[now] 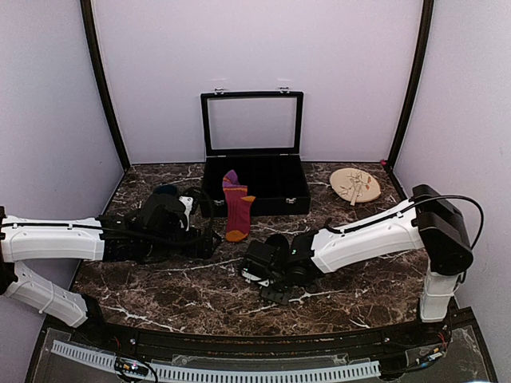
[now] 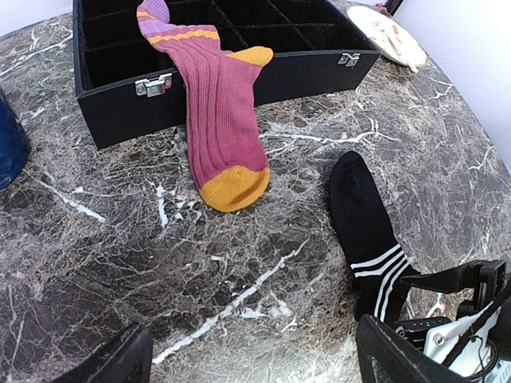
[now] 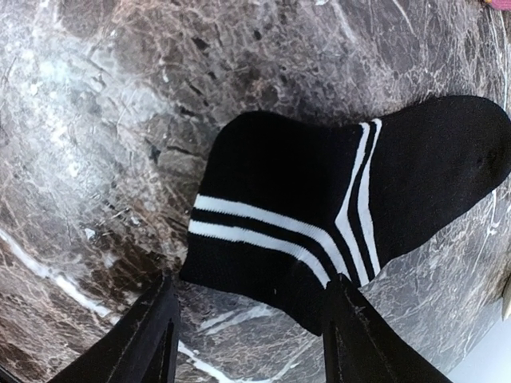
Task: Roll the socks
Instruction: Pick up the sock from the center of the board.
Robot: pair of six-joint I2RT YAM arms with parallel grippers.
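Right gripper (image 3: 252,283), jaws spread, flanks the black sock (image 3: 335,199) at centre frame. Left gripper (image 2: 254,331), jaws spread, sits left of the red sock (image 2: 219,120).

Table (image 1: 160,295) — box (image 1: 275,206), plate (image 1: 355,185), red sock (image 2: 219,104), black sock (image 2: 359,211)

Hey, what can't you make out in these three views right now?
- Black sock: top view, almost wholly under the right gripper; left wrist view, that gripper hides its cuff.
- Dark blue cup: cut by left wrist view's left edge; top view, mostly behind the left arm.
- Plate pattern: too small in top view.
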